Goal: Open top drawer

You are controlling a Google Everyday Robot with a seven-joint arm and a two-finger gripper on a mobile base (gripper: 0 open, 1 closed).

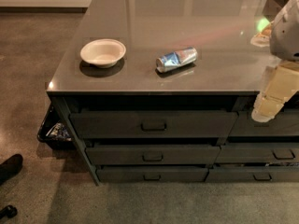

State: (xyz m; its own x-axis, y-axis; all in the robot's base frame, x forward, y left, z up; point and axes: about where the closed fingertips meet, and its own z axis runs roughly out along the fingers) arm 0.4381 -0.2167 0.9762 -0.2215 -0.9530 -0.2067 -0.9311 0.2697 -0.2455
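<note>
Top drawer: we see the top drawer (107, 124) right under the counter's front edge. It is the tallest front of its stack and looks closed, with its small loop handle (154, 125) at centre.
Gripper: the gripper (268, 104) hangs at the right of the view in front of the neighbouring stack (285, 154), well apart from that handle. We see nothing in its hold and it is fully open.
Risk, wrong target: the neighbouring stack lies closest to the gripper, so we judge that a short reach could land there. The middle drawer (117, 155) and bottom drawer (121, 174) have similar handles, so coming in low could catch one of them.
Risk, grip: the handle is small and sits close to the panel. A misaligned approach could strike the front or slip off.
Risk, pull: a pull off the drawer's line may bind it.
Surface: the glossy grey counter top (210, 22) holds a white bowl (103, 52) and a crushed can (176, 59) lying on its side. A jolt might roll the can.
Room: the light is dim, the floor (28, 55) is bare and mottled, and a dark bin (52, 130) sits tucked by the counter's left side.
</note>
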